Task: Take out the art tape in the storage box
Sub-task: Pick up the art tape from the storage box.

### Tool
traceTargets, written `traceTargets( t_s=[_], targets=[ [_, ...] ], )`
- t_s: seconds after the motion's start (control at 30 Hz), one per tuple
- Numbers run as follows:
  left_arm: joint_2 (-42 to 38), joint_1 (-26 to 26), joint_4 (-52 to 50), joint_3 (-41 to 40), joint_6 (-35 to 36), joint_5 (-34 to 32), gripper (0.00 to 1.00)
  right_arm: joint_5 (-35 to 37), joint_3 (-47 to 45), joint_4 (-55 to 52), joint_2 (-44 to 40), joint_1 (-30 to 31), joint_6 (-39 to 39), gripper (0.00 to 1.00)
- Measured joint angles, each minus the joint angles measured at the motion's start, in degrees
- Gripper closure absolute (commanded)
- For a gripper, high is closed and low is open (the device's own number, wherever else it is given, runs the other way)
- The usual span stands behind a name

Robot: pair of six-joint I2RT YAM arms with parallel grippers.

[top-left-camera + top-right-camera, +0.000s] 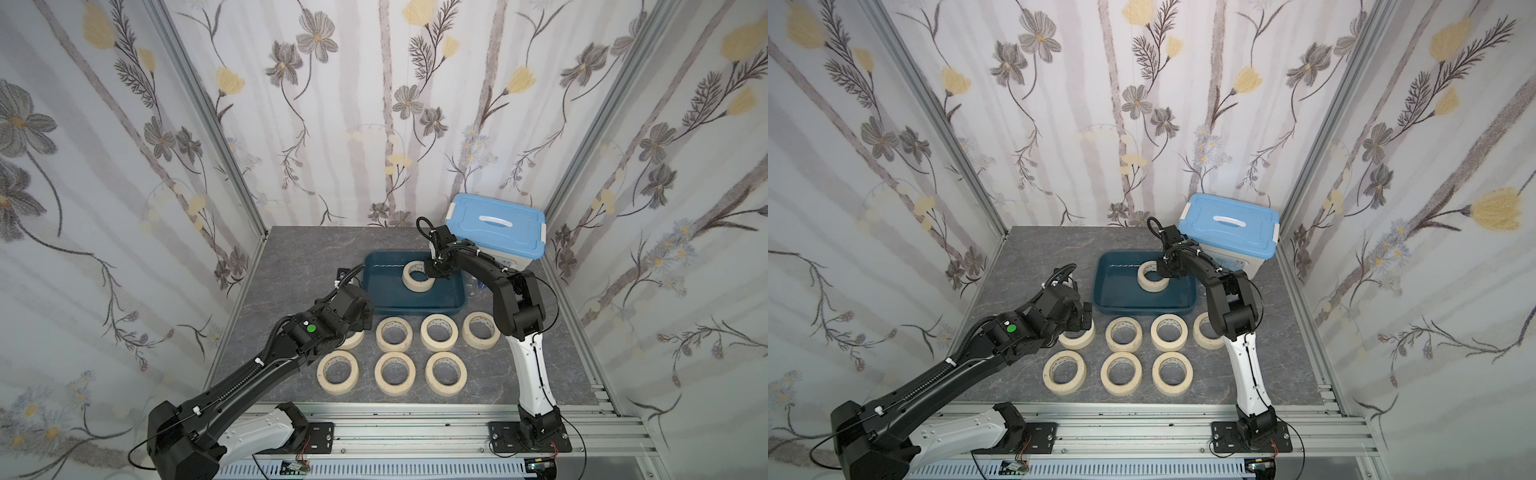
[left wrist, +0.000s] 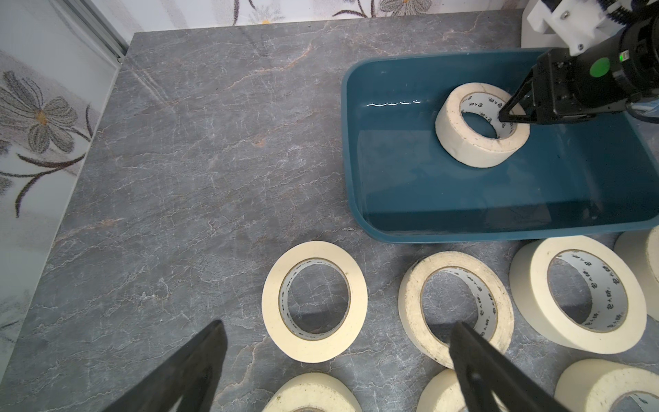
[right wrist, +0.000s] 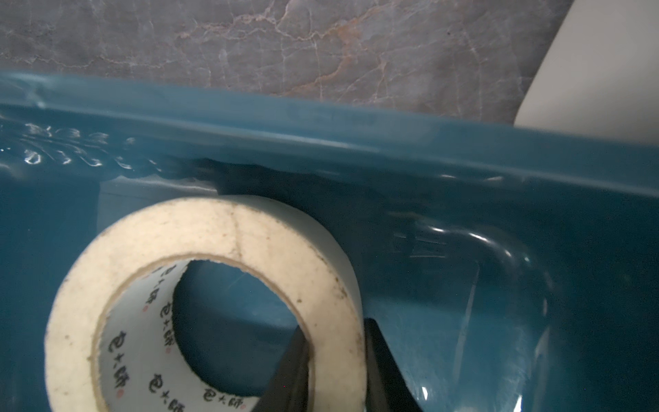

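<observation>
Left gripper (image 2: 338,324) hangs spread over seven table rolls (image 1: 394,347); right gripper (image 3: 335,333) clamps the art tape (image 1: 417,288) at two o'clock, inside the storage box (image 1: 386,293).

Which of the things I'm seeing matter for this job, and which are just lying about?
In the job: tape roll, its wall pinched by the right gripper; teal tray holding it; seven rolls on the table in front of the tray.
Lying about: white bin with its blue lid on, beside the tray.
</observation>
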Motion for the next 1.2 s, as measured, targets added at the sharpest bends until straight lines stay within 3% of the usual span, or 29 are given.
traceTargets(
  t_s=[0.6,1.2],
  targets=[
    [0.2,0.0,0.3,-0.1,-0.1,0.0,0.0,-1.1,-2.0,-2.4,-7.1,1.0,-1.0,0.79],
    [-2.1,0.0,5.4,-1.6,0.0,0.5,0.0,-2.2,-19.0,-2.5,-25.4,2.2,-2.9,0.79]
  ],
)
